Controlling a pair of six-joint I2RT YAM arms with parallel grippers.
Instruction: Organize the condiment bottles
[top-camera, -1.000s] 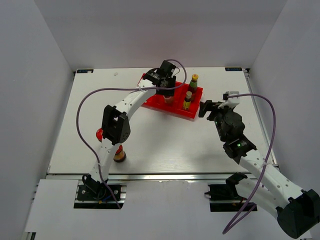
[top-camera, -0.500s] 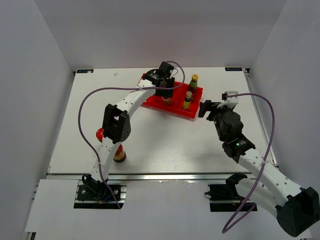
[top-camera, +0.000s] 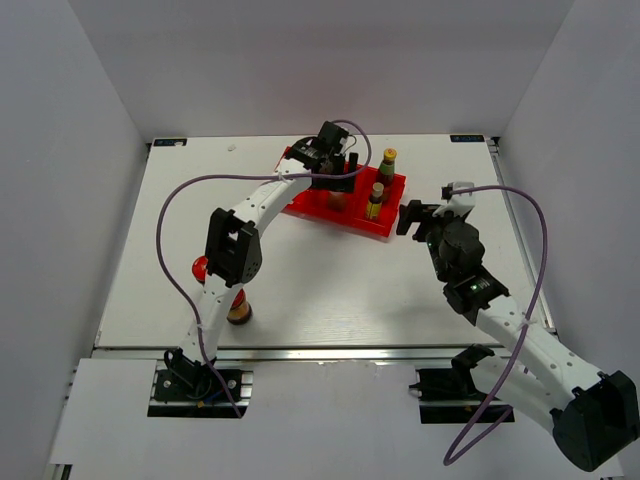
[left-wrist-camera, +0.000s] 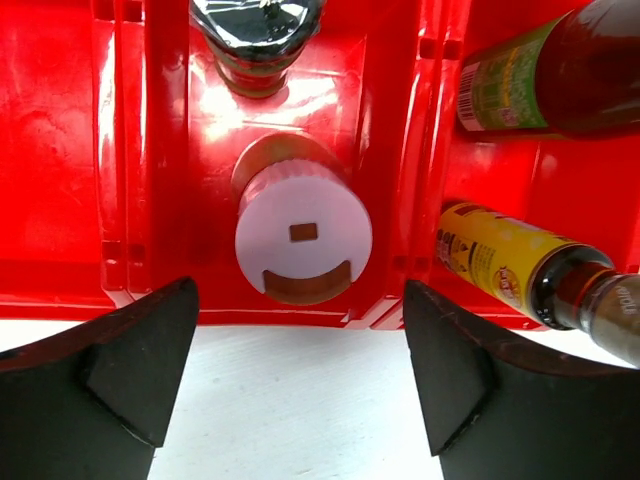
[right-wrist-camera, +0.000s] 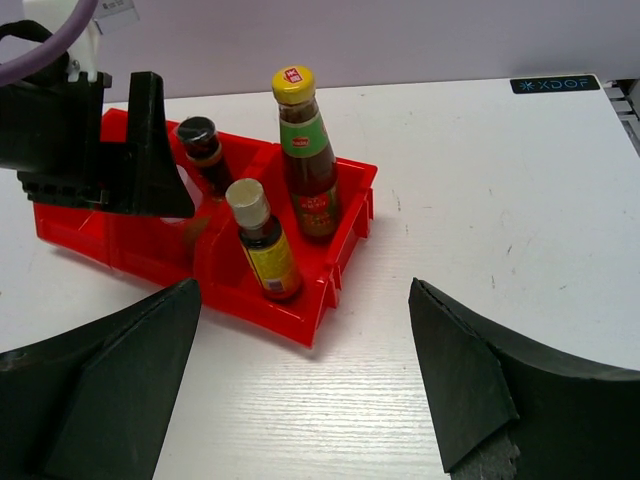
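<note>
My left gripper (top-camera: 336, 168) hangs open over the red tray (top-camera: 305, 207), its jaws wide apart and empty (left-wrist-camera: 295, 400). Just below it a pink-capped bottle (left-wrist-camera: 303, 232) stands free in the tray's middle compartment, with a dark-capped bottle (left-wrist-camera: 258, 30) behind it. The right compartment holds a yellow-capped bottle (right-wrist-camera: 300, 150) and a pale-capped bottle (right-wrist-camera: 260, 240). Two red-lidded brown jars (top-camera: 238, 310) (top-camera: 200, 268) stand on the table by the left arm, partly hidden by it. To the right of the tray my right gripper (top-camera: 425, 212) is open and empty (right-wrist-camera: 300, 400).
The tray's left compartment (left-wrist-camera: 50, 150) holds nothing. White walls close in the table on three sides. Purple cables loop from both arms above the table (top-camera: 330, 290).
The left gripper has opened and let go of the pink-capped bottle, which now stands in the tray's middle compartment. The right arm has barely moved.
</note>
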